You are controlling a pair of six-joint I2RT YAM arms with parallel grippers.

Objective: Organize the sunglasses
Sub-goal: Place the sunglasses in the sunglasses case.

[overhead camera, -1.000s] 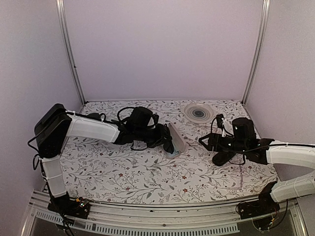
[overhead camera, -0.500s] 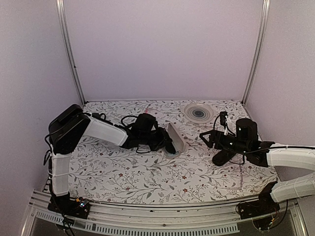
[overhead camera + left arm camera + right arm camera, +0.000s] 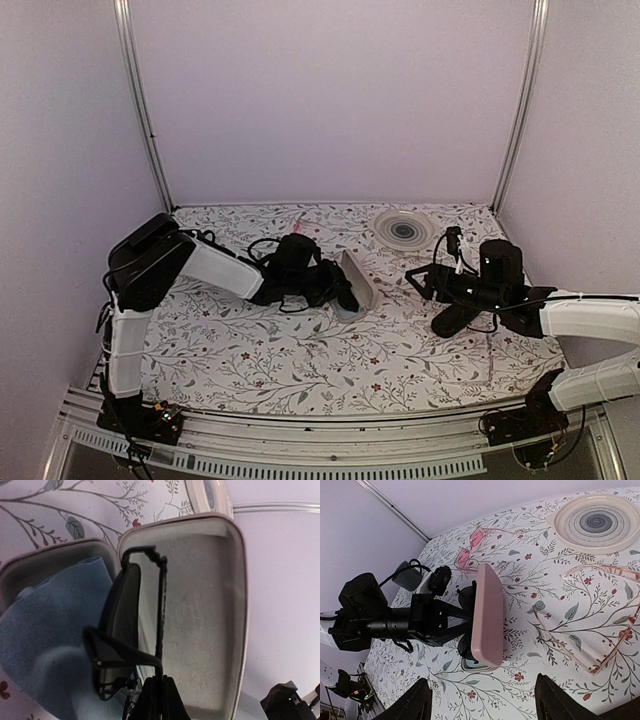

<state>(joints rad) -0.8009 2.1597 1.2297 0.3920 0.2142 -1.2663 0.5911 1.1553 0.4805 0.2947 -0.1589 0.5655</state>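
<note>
The sunglasses (image 3: 122, 615), with a thin black frame and dark lenses, hang upright over an open pink case (image 3: 200, 620) (image 3: 358, 280). My left gripper (image 3: 160, 682) (image 3: 338, 290) is shut on their slim temple arm. A blue cloth (image 3: 45, 635) lies in the case's lower half. In the right wrist view the dark lenses (image 3: 465, 650) sit just left of the raised lid (image 3: 486, 615). My right gripper (image 3: 482, 700) (image 3: 422, 284) hovers open to the right of the case and holds nothing.
Pale pink clear-lensed glasses (image 3: 550, 633) lie unfolded on the floral table below the right gripper. A rose-tinted pair (image 3: 472, 545) lies at the back. A round striped plate (image 3: 404, 229) sits at the back right. A black oval object (image 3: 455, 320) lies under the right arm.
The left arm's upper links swung right and the gripper carried the sunglasses slightly closer to the case. The right gripper opened a little wider, then held still.
</note>
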